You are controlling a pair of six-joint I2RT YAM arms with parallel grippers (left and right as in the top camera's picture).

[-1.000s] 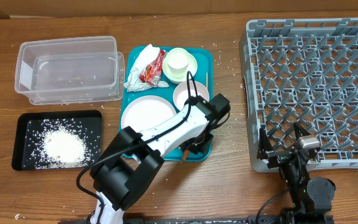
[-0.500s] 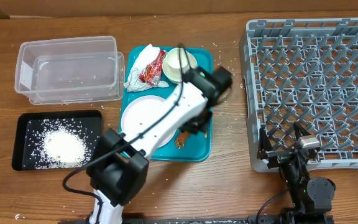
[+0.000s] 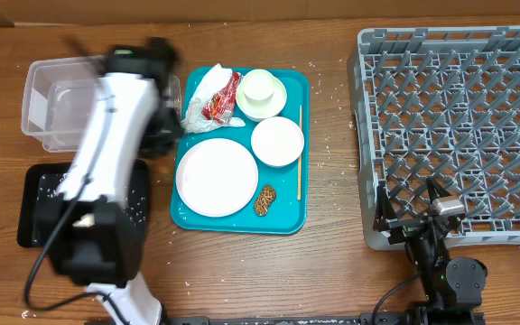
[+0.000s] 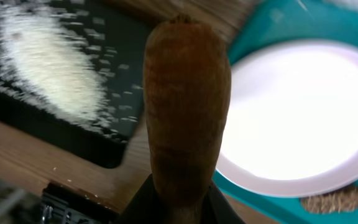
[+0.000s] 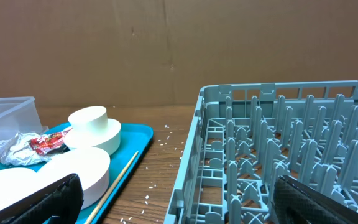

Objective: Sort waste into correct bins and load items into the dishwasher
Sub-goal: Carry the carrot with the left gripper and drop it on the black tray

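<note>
My left gripper is shut on the orange carrot-like stick and holds it above the table between the black tray of rice and the white plate. The clear tub is partly under the arm. The napkin, wrapper, cup in a bowl, second bowl, brown piece and wooden stick lie on the teal tray. My right gripper is open and empty at the dish rack's front edge.
Loose rice grains are scattered on the wood between the teal tray and the rack. The rack's upright pegs rise just ahead of the right gripper. A cardboard wall stands behind the table.
My left arm lifted the carrot stick off the teal tray's front right and swung far left with it, to the gap beside the black tray. The right arm has not moved.
</note>
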